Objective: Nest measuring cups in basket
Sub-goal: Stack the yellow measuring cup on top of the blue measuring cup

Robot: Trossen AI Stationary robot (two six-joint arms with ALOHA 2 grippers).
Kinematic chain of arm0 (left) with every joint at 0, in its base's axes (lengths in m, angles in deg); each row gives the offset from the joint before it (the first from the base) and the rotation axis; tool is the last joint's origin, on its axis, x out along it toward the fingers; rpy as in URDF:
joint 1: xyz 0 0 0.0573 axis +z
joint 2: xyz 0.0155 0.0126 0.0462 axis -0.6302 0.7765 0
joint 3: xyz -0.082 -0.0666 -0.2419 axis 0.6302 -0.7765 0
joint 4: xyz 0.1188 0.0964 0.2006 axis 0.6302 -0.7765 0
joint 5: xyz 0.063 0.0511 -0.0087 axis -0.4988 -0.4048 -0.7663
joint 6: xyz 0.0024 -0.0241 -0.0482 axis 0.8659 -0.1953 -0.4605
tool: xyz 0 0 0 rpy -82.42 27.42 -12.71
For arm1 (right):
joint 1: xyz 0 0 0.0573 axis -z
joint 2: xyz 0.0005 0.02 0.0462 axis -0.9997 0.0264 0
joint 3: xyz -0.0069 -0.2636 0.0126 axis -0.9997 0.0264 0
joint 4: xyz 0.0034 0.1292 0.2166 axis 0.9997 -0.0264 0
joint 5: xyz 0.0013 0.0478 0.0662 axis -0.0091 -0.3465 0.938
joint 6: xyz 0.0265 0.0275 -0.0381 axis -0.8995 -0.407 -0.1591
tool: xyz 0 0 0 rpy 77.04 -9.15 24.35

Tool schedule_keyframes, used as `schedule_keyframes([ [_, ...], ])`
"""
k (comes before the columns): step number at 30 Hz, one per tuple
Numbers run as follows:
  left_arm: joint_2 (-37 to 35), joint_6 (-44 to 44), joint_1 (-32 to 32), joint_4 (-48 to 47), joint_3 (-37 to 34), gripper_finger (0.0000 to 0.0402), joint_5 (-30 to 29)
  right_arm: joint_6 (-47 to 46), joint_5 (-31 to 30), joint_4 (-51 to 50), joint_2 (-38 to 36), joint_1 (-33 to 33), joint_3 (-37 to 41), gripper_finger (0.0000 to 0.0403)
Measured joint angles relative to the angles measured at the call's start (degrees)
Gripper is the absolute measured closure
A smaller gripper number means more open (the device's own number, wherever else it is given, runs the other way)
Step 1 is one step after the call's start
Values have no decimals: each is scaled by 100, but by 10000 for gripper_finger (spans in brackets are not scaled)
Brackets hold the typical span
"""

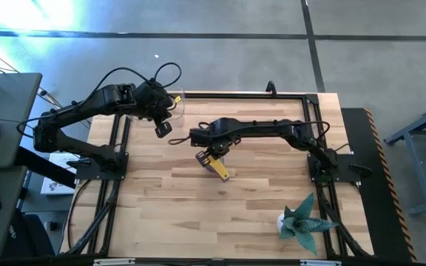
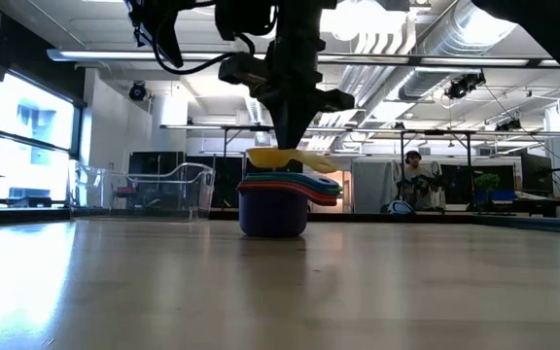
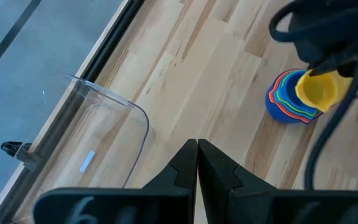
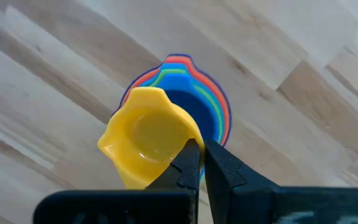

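Observation:
Several nested measuring cups stand on the table's middle, purple at the bottom, also in the right wrist view. My right gripper points down over this stack, shut on a yellow cup that hovers at the stack's top, offset to one side. The clear basket rests on its base at the table's far left. My left gripper hangs shut and empty above the table beside the basket. My right gripper pinches the yellow cup's rim between its two fingers, one finger on the inner side and one on the outer side. The fingers come from above, pointing down. The cup hangs open side up, slightly tilted; whether it touches the stack I cannot tell.
A spiky teal plant figure stands near the table's front right corner. Black frame rails run along the left and right sides. Bare wood lies between the stack and the basket. A person sits far behind the table.

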Motion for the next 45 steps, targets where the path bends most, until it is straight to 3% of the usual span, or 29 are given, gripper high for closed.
schedule_keyframes([
  [21, 1, 149, -2, 9, 0, 399, 0, 148, 94, -10, 181, 46, 0, 401],
  [35, 2, 242, -2, 7, 0, 399, -2, 233, 112, -2, 181, 47, 0, 314],
  [41, 2, 339, -1, 7, 1, 399, -2, 233, 122, -303, 167, 59, -144, 307],
  [45, 2, 341, -1, 4, 0, 399, -2, 353, -308, -847, 160, 59, -545, 307],
])
